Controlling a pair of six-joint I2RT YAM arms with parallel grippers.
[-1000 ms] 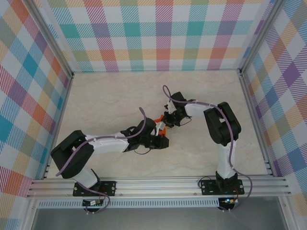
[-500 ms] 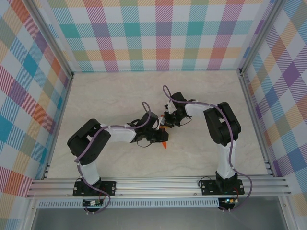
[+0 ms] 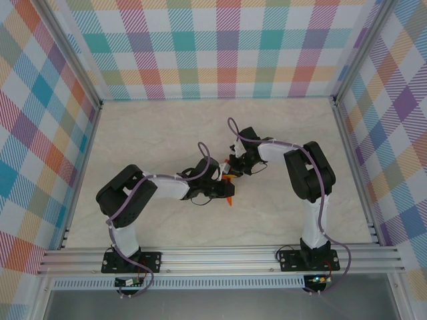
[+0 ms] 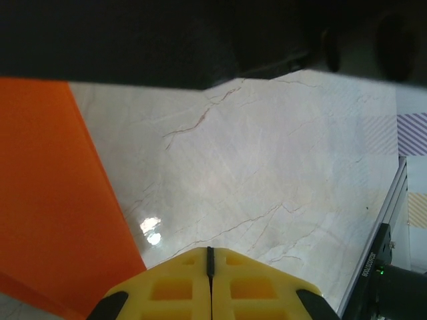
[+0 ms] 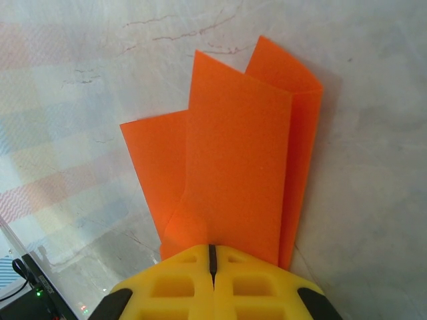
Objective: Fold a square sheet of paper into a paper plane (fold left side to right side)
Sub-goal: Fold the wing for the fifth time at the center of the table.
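Right gripper (image 5: 211,252) was closed on the folded orange paper (image 5: 233,160); the left gripper (image 4: 209,257) was also closed, finger against finger.
In the right wrist view, the paper came out from between the yellow fingertips and spread in several layers with pointed corners. In the left wrist view, the paper stood just beside the left gripper, on its left side, over the pale marble-like table (image 4: 287,147). From above, both grippers met near the middle of the table, very close together.
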